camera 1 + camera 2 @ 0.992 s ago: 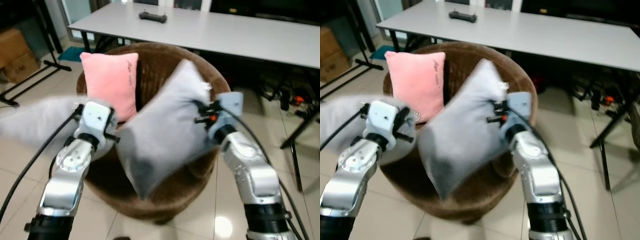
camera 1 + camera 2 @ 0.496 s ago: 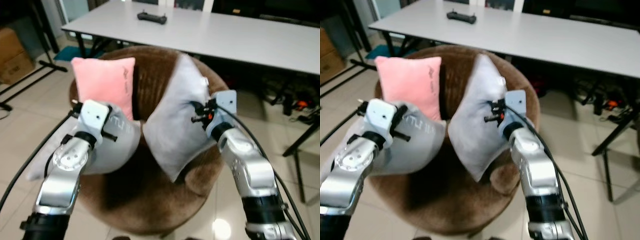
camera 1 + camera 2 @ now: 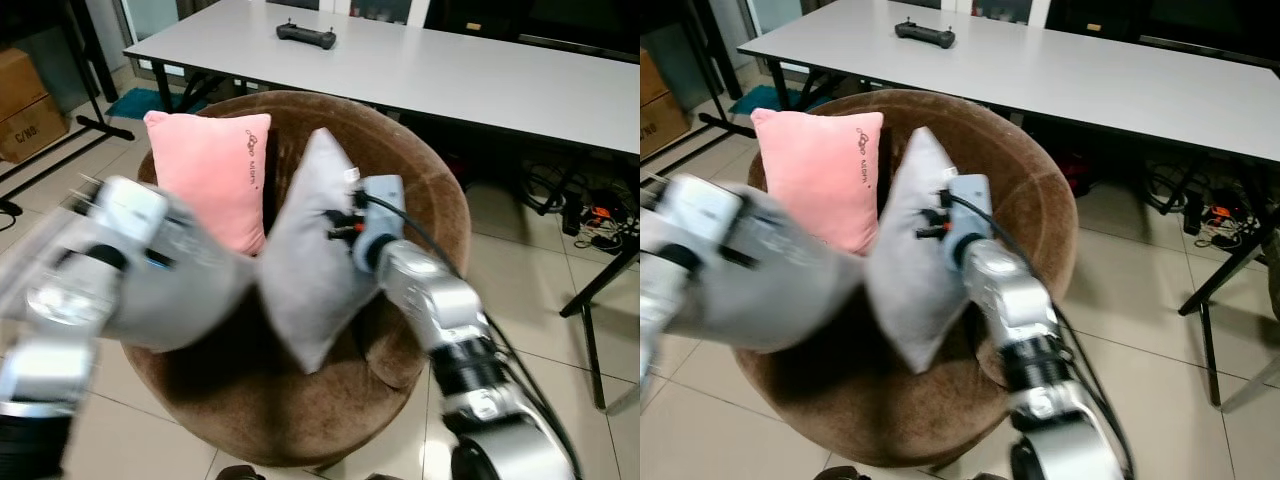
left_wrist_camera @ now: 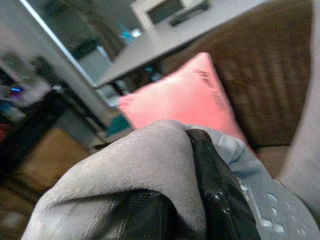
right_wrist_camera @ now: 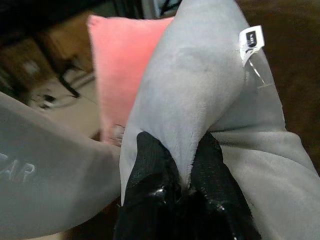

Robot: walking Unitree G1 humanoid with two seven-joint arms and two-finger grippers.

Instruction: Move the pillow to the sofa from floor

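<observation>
Pillows: three — two grey, one pink.
Grey pillow (image 3: 310, 260): stands on a corner inside the round brown sofa (image 3: 420, 190), pinched at its upper edge by the right gripper (image 5: 175, 165); a small white tag (image 5: 251, 38) sits beyond the fingertips, its print too small to read.
Second grey pillow (image 3: 175, 280): hangs from the left gripper (image 4: 200, 165), over the sofa's near-left rim, touching the first grey pillow; pale raised letters on it are too blurred to read.
Pink pillow (image 3: 212, 170): upright against the sofa back, beyond the left gripper; dark script in its top corner, not legible.
Right gripper state: both black fingers pressed together on a fold of the grey pillow.
Left gripper state: black fingers clamped on the second grey pillow's edge; the arm is motion-blurred.
Table (image 3: 480, 75): one, grey, behind the sofa.
Controller (image 3: 306, 35): one, black, on the table.
Cardboard boxes (image 3: 30, 100): two, stacked on the floor far to the left; their print is unclear.
</observation>
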